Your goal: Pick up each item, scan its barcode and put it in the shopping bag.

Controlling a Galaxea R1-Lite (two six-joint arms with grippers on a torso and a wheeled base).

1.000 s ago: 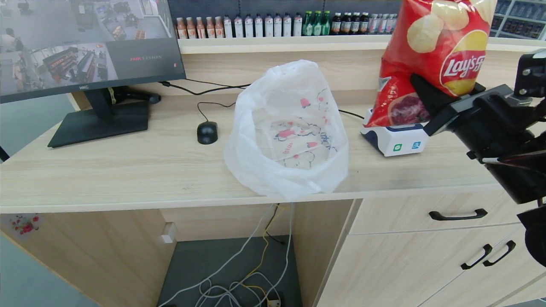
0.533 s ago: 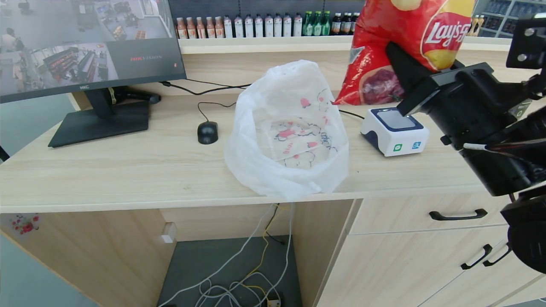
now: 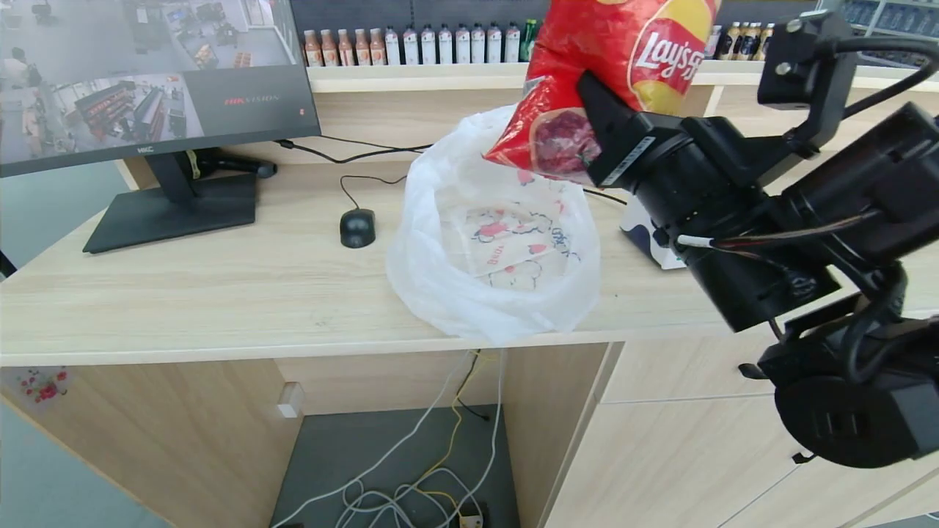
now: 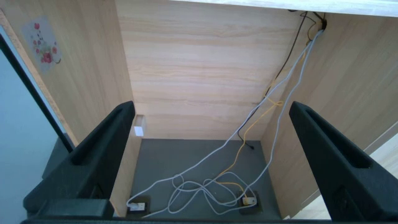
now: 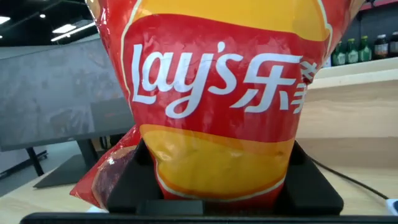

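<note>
A red and yellow bag of crisps hangs in the air over the far right rim of the white plastic shopping bag, which stands open on the wooden counter. My right gripper is shut on the crisp bag's lower part; in the right wrist view the crisp bag sits between the two black fingers. The white barcode scanner sits on the counter right of the shopping bag, mostly hidden behind my right arm. My left gripper is open in front of the counter, pointing toward the space under it.
A monitor on a black stand is at the counter's far left, with a black mouse and its cable beside it. Bottles line a shelf behind the counter. Drawers are under the counter on the right.
My right arm has lifted the crisp bag off the scanner and carried it leftward, from above the scanner to above the shopping bag's rim. The left gripper view has no earlier frame.
</note>
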